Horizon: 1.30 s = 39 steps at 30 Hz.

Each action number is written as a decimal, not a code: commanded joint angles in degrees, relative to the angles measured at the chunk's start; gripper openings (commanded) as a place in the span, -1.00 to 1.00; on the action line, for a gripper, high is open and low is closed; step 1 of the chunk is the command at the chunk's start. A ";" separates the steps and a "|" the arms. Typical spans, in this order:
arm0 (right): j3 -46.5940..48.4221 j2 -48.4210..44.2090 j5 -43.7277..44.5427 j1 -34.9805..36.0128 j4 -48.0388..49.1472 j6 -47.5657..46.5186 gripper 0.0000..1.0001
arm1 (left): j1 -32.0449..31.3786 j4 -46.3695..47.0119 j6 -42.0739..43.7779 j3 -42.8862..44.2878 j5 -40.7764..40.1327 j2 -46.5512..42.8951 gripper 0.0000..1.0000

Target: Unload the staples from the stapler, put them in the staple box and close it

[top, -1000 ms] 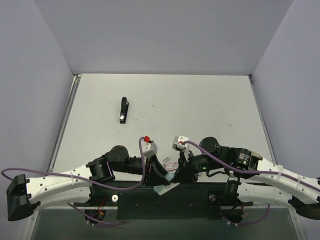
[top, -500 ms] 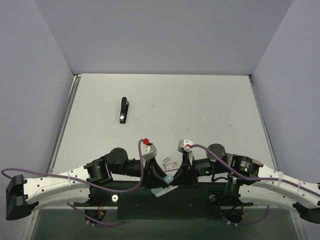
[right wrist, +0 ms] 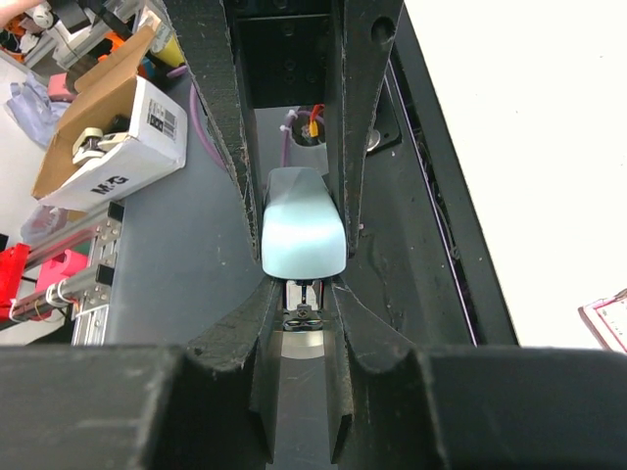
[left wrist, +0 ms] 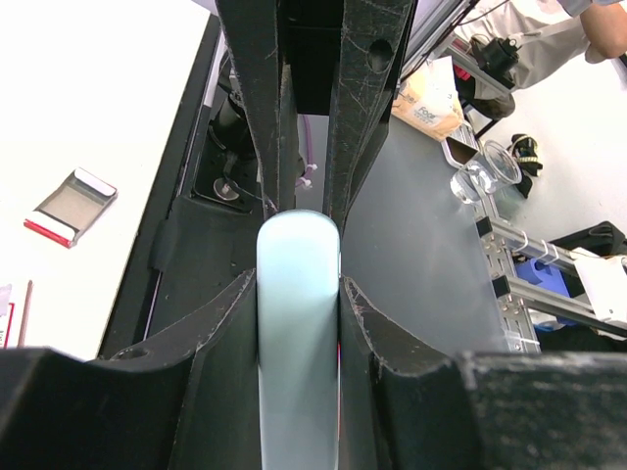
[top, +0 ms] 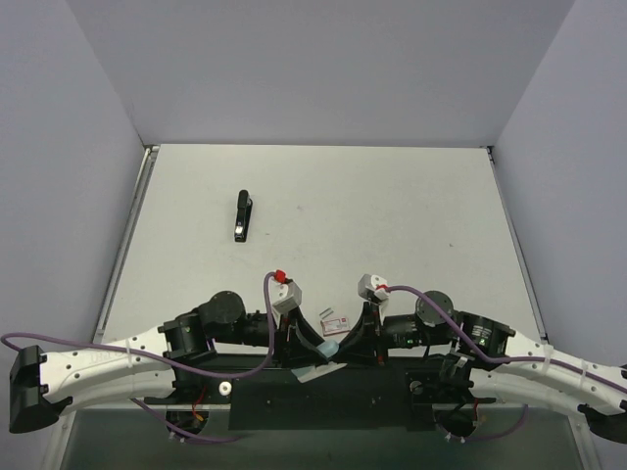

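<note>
Pretty snug setup here: the pale blue stapler is pinched end to end between the two arms, down at the near edge of the table over the black base plate. Its long axis runs straight from one end effector to the other, so neither arm is nearer. The left end effector is clamped on the blue body at a middling width. The right end effector is squeezed narrow by the rounded nose, with the bare metal staple channel peeking out underneath.

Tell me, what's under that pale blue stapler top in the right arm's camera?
A grey metal strip with a small clip, pinched between the right fingers. The blue top hides whether any staples lie there.
</note>
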 commanded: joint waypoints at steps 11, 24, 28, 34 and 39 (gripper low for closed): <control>-5.04 -2.38 -3.75 2.28 -1.29 3.62 -1.00 | 0.74 12.37 0.77 3.96 -8.52 -2.29 -1.00; 6.47 -4.92 8.36 2.37 -16.30 -0.59 -0.49 | 0.74 10.09 1.65 3.61 -10.45 -1.06 -1.00; 10.16 -6.59 13.55 2.28 -21.49 -2.27 -0.28 | 0.74 7.89 2.35 3.79 -12.55 -1.93 -1.00; 15.09 -7.91 23.13 2.28 -25.63 -4.64 -0.20 | 0.74 3.05 3.32 5.72 -17.56 -1.76 -1.00; 17.90 -4.24 29.02 2.28 -24.94 -5.26 -0.42 | 0.74 -0.28 3.67 7.74 -23.10 -0.36 -1.00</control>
